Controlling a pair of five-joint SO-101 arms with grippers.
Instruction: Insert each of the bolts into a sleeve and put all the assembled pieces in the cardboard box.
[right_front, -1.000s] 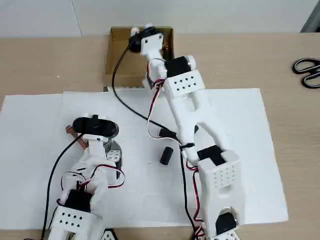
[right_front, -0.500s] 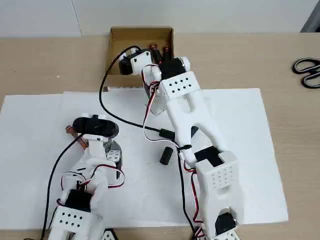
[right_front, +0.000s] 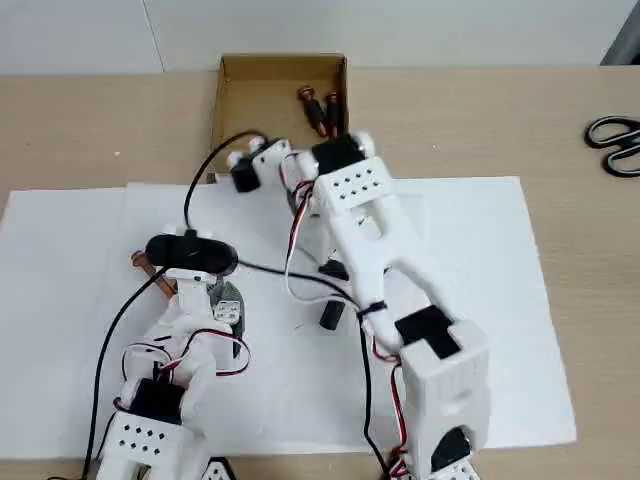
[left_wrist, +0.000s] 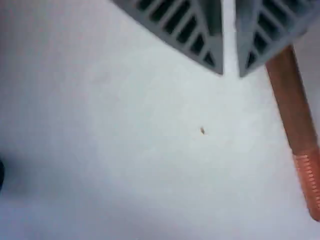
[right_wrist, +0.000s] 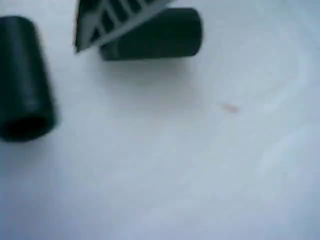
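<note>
Two assembled bolt-and-sleeve pieces (right_front: 320, 108) lie in the cardboard box (right_front: 250, 95) at the table's far side. My right arm (right_front: 360, 205) is bent low over the white paper, just in front of the box. One grey finger (right_wrist: 117, 20) of its gripper overlaps a black sleeve (right_wrist: 155, 32) lying flat, and no second finger is beside it. Another black sleeve (right_wrist: 25, 75) lies close by, and one sleeve (right_front: 331, 313) shows beside the arm. My left gripper (left_wrist: 231, 67) hovers shut and empty next to a copper bolt (left_wrist: 295, 130), also seen at the paper's left as the bolt (right_front: 148, 268).
A large white paper sheet (right_front: 80, 300) covers the table's middle. Scissors (right_front: 615, 140) lie at the far right edge. A black cable runs from the right wrist camera across the paper between the arms.
My right arm has drawn back from over the box down toward the paper, leaving the assembled pieces in the box. The left arm has stayed still.
</note>
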